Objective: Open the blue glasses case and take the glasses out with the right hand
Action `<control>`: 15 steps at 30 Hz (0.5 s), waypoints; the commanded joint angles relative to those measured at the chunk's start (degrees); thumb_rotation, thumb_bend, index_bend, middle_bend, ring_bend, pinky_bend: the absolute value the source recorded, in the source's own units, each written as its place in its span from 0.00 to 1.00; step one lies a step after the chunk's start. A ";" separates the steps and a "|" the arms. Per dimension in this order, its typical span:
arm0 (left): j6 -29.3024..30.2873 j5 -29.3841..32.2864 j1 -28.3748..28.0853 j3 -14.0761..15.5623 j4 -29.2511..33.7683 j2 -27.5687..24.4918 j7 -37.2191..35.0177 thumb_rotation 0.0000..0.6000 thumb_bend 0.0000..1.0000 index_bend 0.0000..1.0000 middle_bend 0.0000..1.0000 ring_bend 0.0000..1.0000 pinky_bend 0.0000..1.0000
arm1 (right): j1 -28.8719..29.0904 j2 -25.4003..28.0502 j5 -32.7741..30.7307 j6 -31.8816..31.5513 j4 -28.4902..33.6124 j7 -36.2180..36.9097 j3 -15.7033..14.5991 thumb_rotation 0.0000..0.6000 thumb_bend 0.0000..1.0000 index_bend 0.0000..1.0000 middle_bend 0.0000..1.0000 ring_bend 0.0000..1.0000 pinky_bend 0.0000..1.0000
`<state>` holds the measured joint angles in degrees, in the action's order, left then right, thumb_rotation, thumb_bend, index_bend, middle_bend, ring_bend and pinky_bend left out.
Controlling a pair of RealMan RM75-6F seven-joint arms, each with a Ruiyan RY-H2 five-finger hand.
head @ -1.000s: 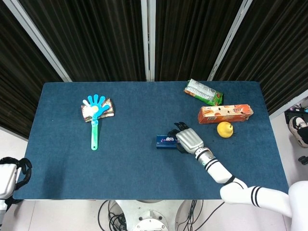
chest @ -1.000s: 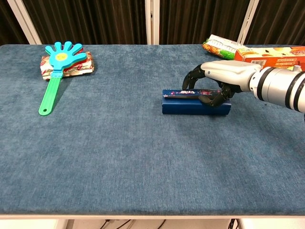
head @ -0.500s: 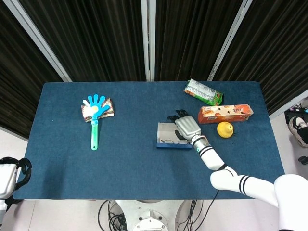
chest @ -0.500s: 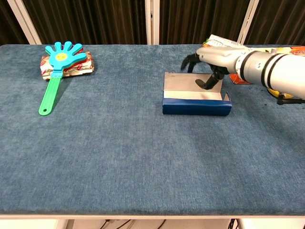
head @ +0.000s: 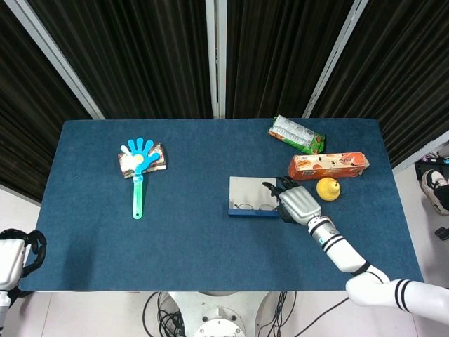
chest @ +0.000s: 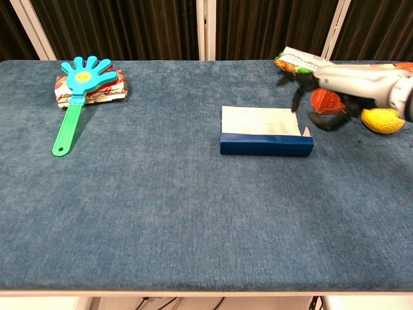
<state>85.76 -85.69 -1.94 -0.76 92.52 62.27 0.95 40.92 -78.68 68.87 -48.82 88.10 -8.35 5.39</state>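
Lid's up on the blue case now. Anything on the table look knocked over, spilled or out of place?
Nothing stands out. The blue glasses case lies open and square, lid laid flat, glasses inside. The right hand is beside its right end, holding nothing. The clapper toy, snack bag, orange box and lemon sit undisturbed.

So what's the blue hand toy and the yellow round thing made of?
The hand clapper looks like glossy moulded plastic: flat bright colours, with a stiff green handle. The yellow thing looks like a lemon with a matte skin, or perhaps a plastic copy.
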 commanded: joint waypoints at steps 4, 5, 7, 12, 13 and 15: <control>0.09 0.05 0.02 -0.06 -0.04 0.12 0.14 1.00 0.49 0.64 0.64 0.46 0.32 | -1.53 0.33 3.27 0.64 -1.55 3.18 -2.35 1.00 0.68 0.05 0.29 0.00 0.00; 0.09 0.08 0.01 -0.08 -0.04 0.13 0.18 1.00 0.49 0.64 0.64 0.46 0.32 | -1.60 0.30 3.53 0.74 -1.71 3.40 -2.50 1.00 0.68 0.05 0.28 0.00 0.00; 0.08 0.11 0.01 -0.09 0.01 0.11 0.21 1.00 0.50 0.64 0.64 0.46 0.32 | -1.75 0.46 4.48 0.98 -1.59 4.14 -2.94 1.00 0.69 0.05 0.29 0.00 0.00; 0.06 0.09 0.01 -0.07 0.08 0.07 0.16 1.00 0.49 0.64 0.64 0.46 0.32 | -2.36 1.08 8.87 0.15 0.49 7.41 -4.09 1.00 0.69 0.05 0.29 0.00 0.00; 0.07 0.08 0.01 -0.08 0.08 0.07 0.18 1.00 0.49 0.64 0.64 0.46 0.32 | -2.37 1.16 10.13 -0.04 1.09 8.09 -4.39 1.00 0.70 0.05 0.29 0.00 0.00; 0.07 0.09 0.01 -0.08 0.13 0.06 0.18 1.00 0.49 0.64 0.64 0.46 0.32 | -2.19 1.16 11.86 -0.08 2.10 8.86 -4.79 1.00 0.70 0.05 0.29 0.00 0.00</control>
<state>85.84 -85.60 -1.93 -0.85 92.65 62.33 1.13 38.75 -77.69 79.14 -48.61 89.07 -0.59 1.21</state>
